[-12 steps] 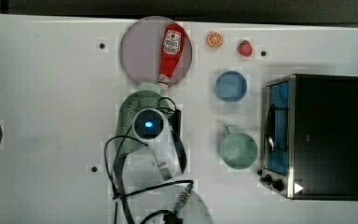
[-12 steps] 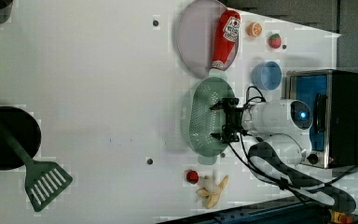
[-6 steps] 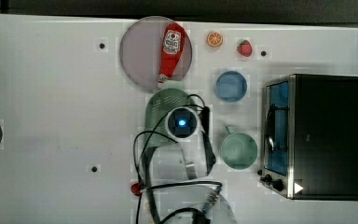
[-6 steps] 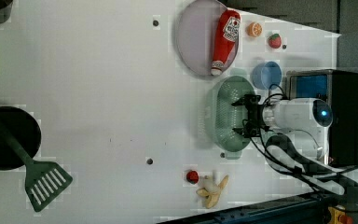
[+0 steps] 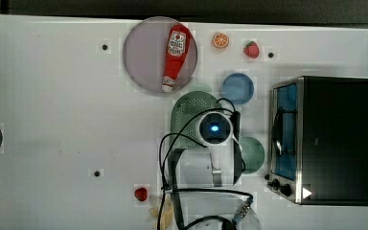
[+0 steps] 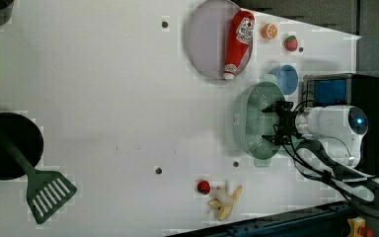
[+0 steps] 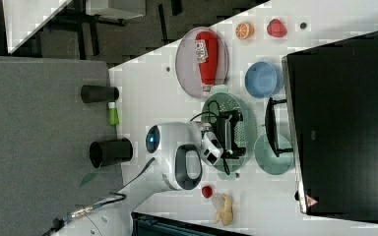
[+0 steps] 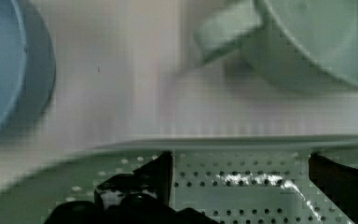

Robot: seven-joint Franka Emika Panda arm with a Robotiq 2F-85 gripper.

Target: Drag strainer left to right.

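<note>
The pale mint-green strainer (image 5: 186, 111) lies on the white table between the grey plate and the green mug, partly under my arm. In the left view, my gripper (image 6: 273, 123) reaches down into the strainer (image 6: 252, 121), against the wall on the left view's right. The wrist view shows the two black fingers (image 8: 154, 179) spread wide apart inside the perforated strainer (image 8: 242, 189), just below its rim, so the gripper (image 8: 240, 179) is open. In the right view, the gripper (image 7: 235, 132) is inside the strainer (image 7: 222, 110).
A blue bowl (image 5: 237, 88) and a green mug (image 5: 252, 154) sit close to the strainer, on the top view's right. Beyond them stands a black toaster oven (image 5: 322, 139). A grey plate (image 5: 143, 57) carries a ketchup bottle (image 5: 175, 56). A banana (image 6: 224, 201) and a red fruit (image 6: 204, 186) lie near the table's edge.
My arm and the strainer have slid together toward the top view's right, ending close to the blue bowl and the green mug. The fingers stay inside the strainer.
</note>
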